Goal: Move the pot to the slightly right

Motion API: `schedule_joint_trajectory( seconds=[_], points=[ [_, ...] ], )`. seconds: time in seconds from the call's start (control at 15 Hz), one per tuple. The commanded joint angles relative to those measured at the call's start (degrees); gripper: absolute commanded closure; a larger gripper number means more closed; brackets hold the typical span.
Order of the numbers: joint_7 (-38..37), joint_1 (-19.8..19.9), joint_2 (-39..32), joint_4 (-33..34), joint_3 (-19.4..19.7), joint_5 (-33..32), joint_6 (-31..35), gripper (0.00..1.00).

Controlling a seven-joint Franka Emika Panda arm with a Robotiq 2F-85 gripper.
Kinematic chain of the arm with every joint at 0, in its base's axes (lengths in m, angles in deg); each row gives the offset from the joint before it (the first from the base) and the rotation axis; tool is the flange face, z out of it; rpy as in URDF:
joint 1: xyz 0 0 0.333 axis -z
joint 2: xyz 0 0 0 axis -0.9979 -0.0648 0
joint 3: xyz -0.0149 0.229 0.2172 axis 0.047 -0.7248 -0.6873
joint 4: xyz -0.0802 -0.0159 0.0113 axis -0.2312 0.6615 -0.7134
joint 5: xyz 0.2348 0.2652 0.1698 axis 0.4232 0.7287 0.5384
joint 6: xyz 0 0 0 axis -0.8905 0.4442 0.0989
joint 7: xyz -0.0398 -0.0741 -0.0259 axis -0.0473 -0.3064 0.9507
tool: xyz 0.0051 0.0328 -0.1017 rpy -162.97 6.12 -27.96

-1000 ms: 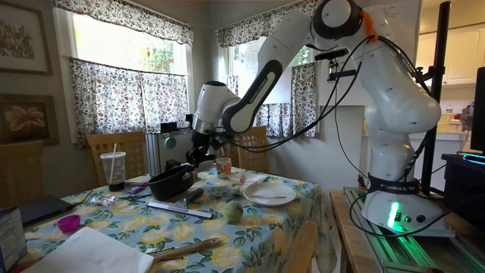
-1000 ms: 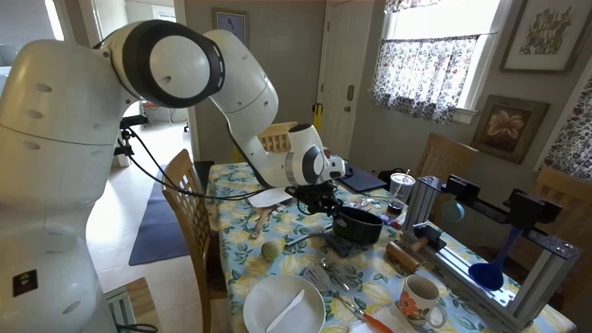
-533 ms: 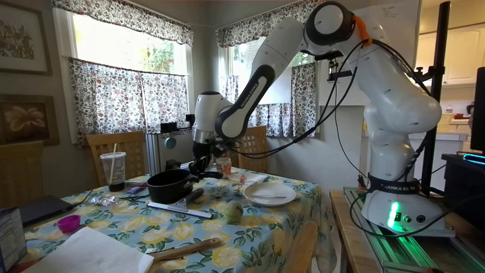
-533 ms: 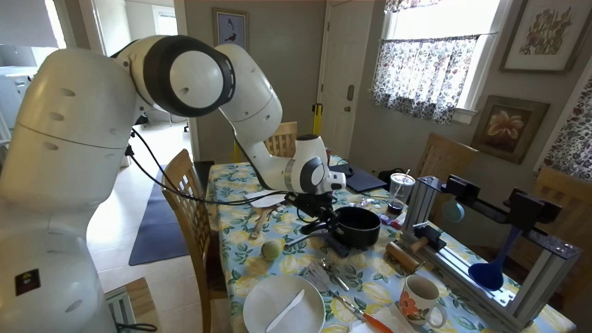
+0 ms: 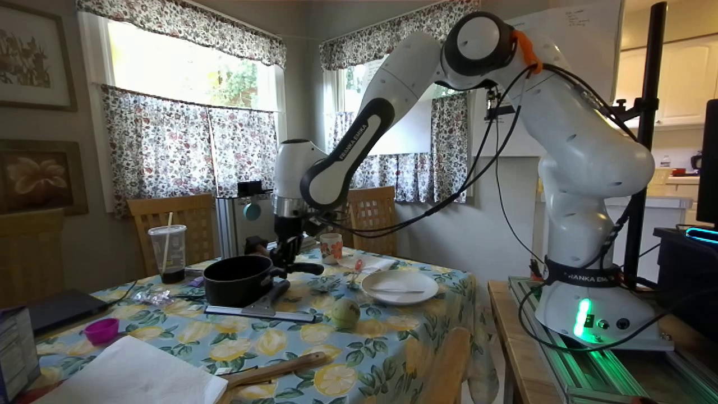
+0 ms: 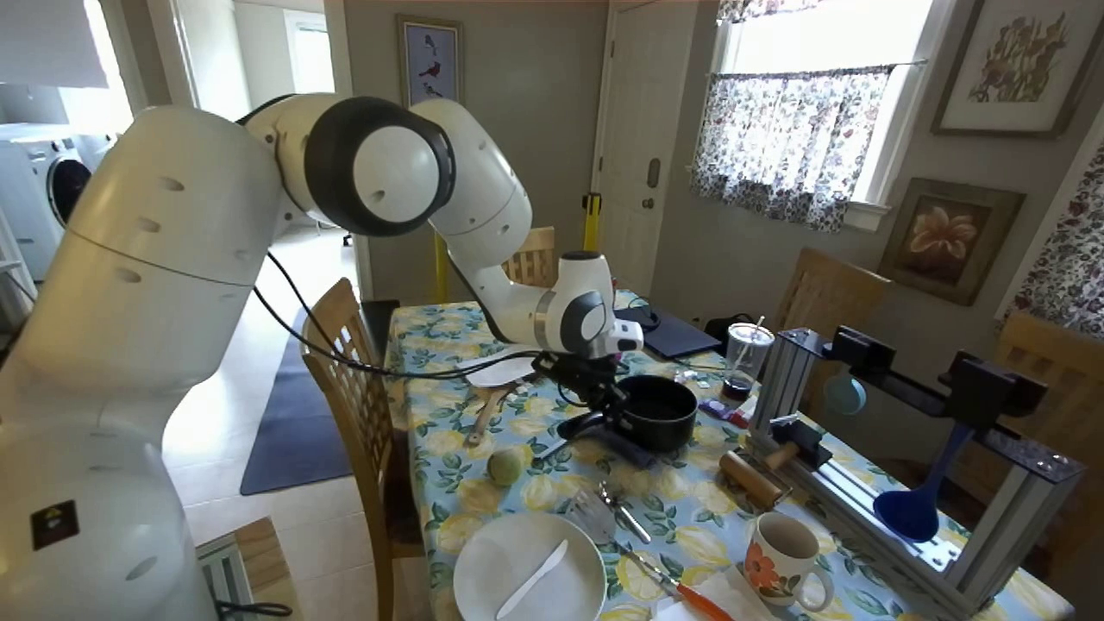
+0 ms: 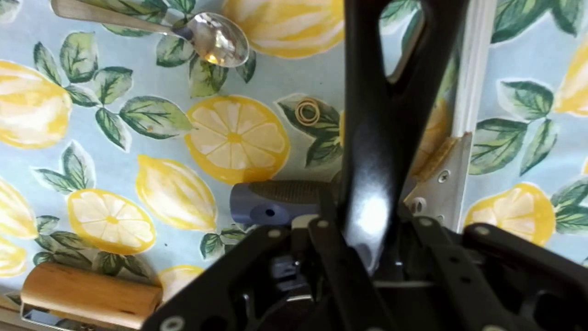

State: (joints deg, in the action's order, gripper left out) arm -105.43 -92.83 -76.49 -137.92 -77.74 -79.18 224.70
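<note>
The matte black pot (image 5: 238, 283) stands level at table height, left of the arm's wrist in an exterior view; it also shows in an exterior view (image 6: 660, 423). I cannot tell whether its bottom touches the cloth. My gripper (image 5: 282, 268) points down at the pot's near side, and also shows in an exterior view (image 6: 616, 414). In the wrist view the gripper's jaws (image 7: 372, 216) stand on both sides of the pot's black handle (image 7: 386, 128) and are shut on it. The handle points away from the bowl. The fingertips are partly hidden by the handle.
A squeegee (image 5: 263, 310) lies against the pot, its blue handle (image 7: 280, 202) under the pot's handle. A white plate (image 5: 399, 287), a pear-like fruit (image 5: 345, 313), a flowered mug (image 6: 780, 561), a spoon (image 7: 216, 39), a plastic cup (image 5: 169, 252) and a metal rack (image 6: 897, 457) stand around.
The pot was tilted up at the gripper's side a second ago and is now level. Gripper and pot have shifted left in both exterior views. The squeegee has shifted slightly too.
</note>
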Motion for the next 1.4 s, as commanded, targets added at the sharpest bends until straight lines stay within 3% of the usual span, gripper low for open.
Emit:
schedule_joint_trajectory(
  seconds=[0.0, 0.4, 1.2, 1.27, 1.33],
  points=[
    [4.47, -0.6, -2.61, 4.95, -1.75, 3.76, -3.59, 0.93],
    [5.12, -1.45, -4.26, 8.2, -2.2, 4.47, -6.24, 0.93],
    [2.4, -1.42, -3.44, 7.4, -0.36, 6.38, -7.05, 0.93],
    [2.2, -1.39, -3.49, 7.47, -0.38, 6.6, -6.76, 0.47],
    [2.5, -1.23, -3.4, 7.67, -0.83, 7.18, -6.85, 0.46]
  ],
)
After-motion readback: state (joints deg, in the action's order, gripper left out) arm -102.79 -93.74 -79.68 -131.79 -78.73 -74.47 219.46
